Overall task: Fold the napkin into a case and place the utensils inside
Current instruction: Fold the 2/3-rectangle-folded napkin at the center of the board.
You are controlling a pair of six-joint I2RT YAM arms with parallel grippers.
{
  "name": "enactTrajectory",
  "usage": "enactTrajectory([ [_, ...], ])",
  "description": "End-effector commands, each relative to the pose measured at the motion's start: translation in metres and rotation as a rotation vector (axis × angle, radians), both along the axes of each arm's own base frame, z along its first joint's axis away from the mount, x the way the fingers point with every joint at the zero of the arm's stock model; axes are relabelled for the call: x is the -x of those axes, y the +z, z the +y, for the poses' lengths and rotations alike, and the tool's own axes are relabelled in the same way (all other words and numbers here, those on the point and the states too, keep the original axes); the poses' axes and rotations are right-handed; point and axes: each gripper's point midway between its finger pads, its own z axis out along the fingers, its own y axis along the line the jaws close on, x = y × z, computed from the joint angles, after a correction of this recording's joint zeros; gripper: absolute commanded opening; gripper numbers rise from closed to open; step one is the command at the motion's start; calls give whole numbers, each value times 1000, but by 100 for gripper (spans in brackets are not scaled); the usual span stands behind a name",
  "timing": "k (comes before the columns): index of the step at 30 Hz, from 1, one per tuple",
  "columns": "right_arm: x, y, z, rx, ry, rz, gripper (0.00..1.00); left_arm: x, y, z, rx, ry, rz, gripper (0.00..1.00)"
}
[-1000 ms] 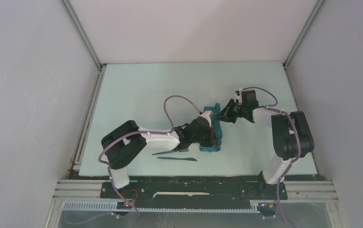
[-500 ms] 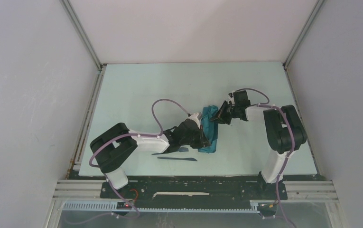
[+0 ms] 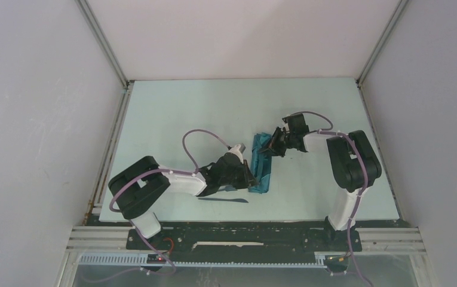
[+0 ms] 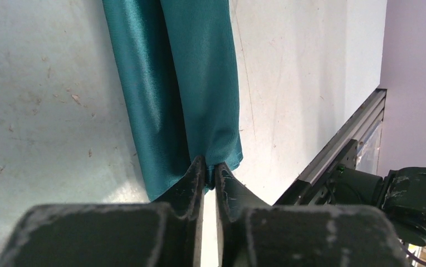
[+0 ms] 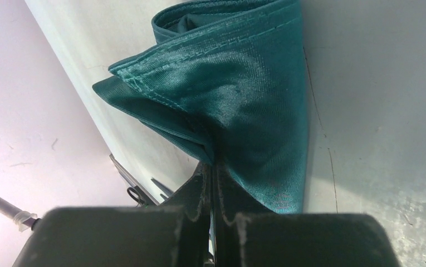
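The napkin [image 3: 262, 161] is a narrow teal strip, folded in layers, lying near the table's middle. My left gripper [image 3: 251, 174] is at its near end, shut on the cloth's corner edge; the left wrist view shows the napkin [image 4: 177, 83] pinched between the tips of the left gripper [image 4: 210, 169]. My right gripper [image 3: 272, 147] is shut on the far end, where the napkin [image 5: 238, 94] bunches up in lifted folds above the right gripper [image 5: 213, 167]. A dark knife [image 3: 223, 200] lies just near of the left arm. The second utensil [image 3: 230, 190] shows only partly beside the left wrist.
The pale table top [image 3: 172, 113] is boxed in by white walls on three sides. A metal rail [image 3: 244, 230] runs along the near edge, and it also shows as the rail [image 4: 338, 153] in the left wrist view. The left arm's purple cable [image 3: 199, 140] loops above the table.
Both grippers have carried the cloth leftward and lower. The strip now lies flatter and straighter than a second ago. The utensils have not moved.
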Motion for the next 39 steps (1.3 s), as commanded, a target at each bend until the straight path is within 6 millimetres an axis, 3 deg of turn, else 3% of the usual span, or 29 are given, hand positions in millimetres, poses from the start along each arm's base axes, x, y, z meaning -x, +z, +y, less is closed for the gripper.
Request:
enactTrajectory([
  [1, -23, 12, 6, -6, -39, -63, 0, 8, 17, 0, 44, -31, -11, 21],
  [4, -23, 13, 8, -8, -36, -67, 0, 9, 27, 6, 53, -35, -55, 46],
  [9, -24, 13, 9, 5, -34, -65, 0, 4, 55, 25, 20, -8, -157, 71],
  [15, -23, 14, 10, 7, -29, -69, 0, -12, 74, 48, -149, 59, -203, 89],
  [20, -22, 14, 12, 23, -26, -70, 0, -28, 67, 34, -338, -1, -147, 98],
  [26, -21, 16, 15, 16, -15, -73, 0, -47, 44, 20, -513, -70, -173, 94],
  [31, -20, 18, 16, 14, -8, -78, 0, -55, 31, 12, -538, -74, -174, 78],
  [39, -17, 22, 21, 22, 21, -106, 0, -58, 28, 14, -503, -41, -176, 45],
])
